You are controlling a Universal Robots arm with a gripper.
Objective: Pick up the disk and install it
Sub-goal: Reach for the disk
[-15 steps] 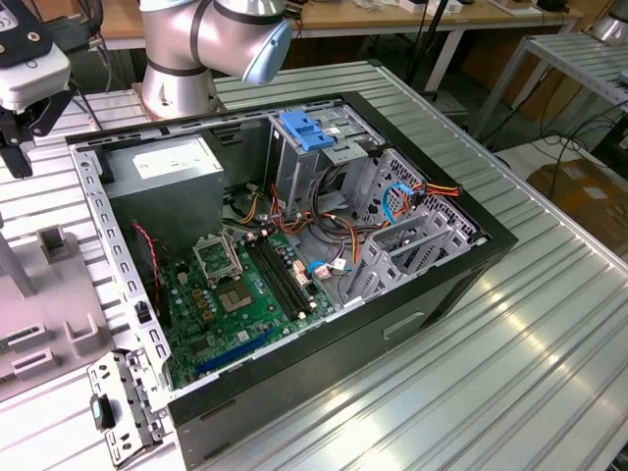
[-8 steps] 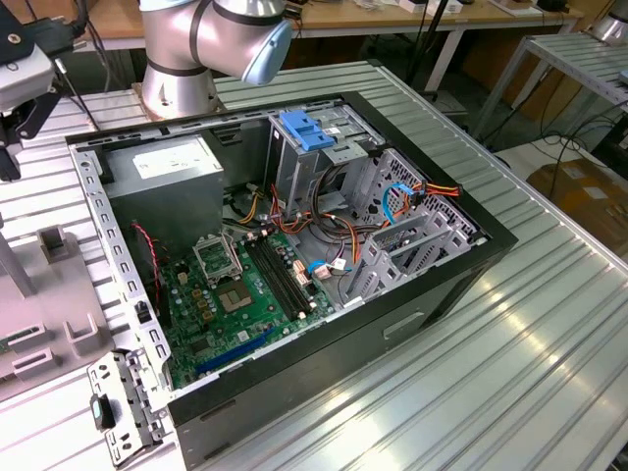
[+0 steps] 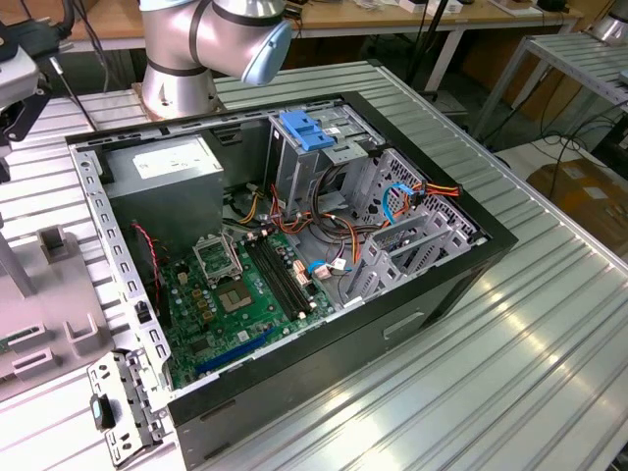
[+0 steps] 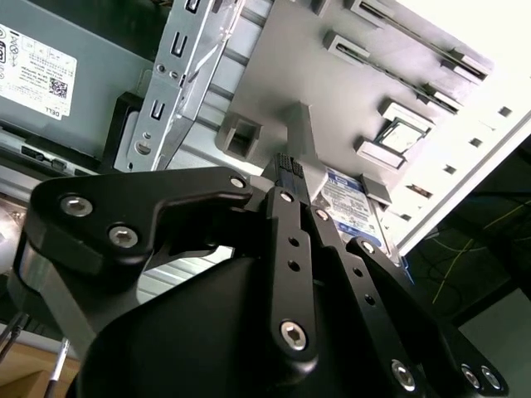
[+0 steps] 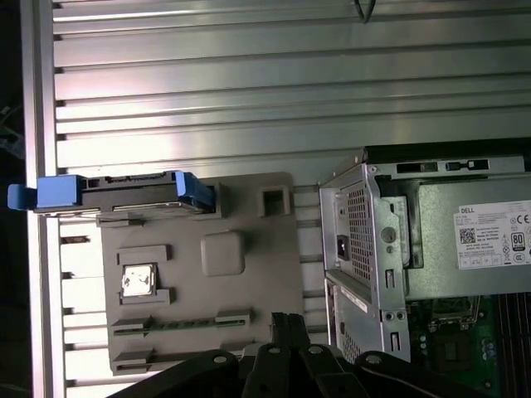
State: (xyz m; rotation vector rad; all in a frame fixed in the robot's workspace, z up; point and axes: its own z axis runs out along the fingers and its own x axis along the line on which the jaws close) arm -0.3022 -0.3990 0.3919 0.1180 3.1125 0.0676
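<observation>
"Silver metal, blue rails: was that the disk (image 5: 124, 192) you were after?"

"Yes. It stood on its long edge in a slot at one edge of the grey fixture plate (image 5: 265, 265). The plate lay on the slatted worktop (image 3: 510, 373) just beside the open computer case (image 3: 324, 368), on the exterior view's left of it. In the second wrist view I could see the disk's white label with its blue band."

"And the gripper?"

"In the first wrist view the gripper (image 5: 288, 322) hung over the plate's opposite edge, apart from the disk. As far as both wrist views let me judge, the jaws were together with nothing between them."

"So what did the pick call for, in your view?"

"I reckoned the jaws had to be parted wide before any descent, because closed tips would only knock the disk over in its slot. I wanted them squared to the two flat faces and centred along the body, midway between the blue rails. That way the weight would hang level and the rails would stay free."

"Any hazards?"

"A small raised post (image 5: 274, 199) stood on the plate near one end of the disk, and I judged it best to keep the tips clear of it. The label face looked slick, so I favoured a firm, even squeeze on the metal. I also thought the lift should go straight up out of the slot, since any tilt there could bind the lower edge."
</observation>
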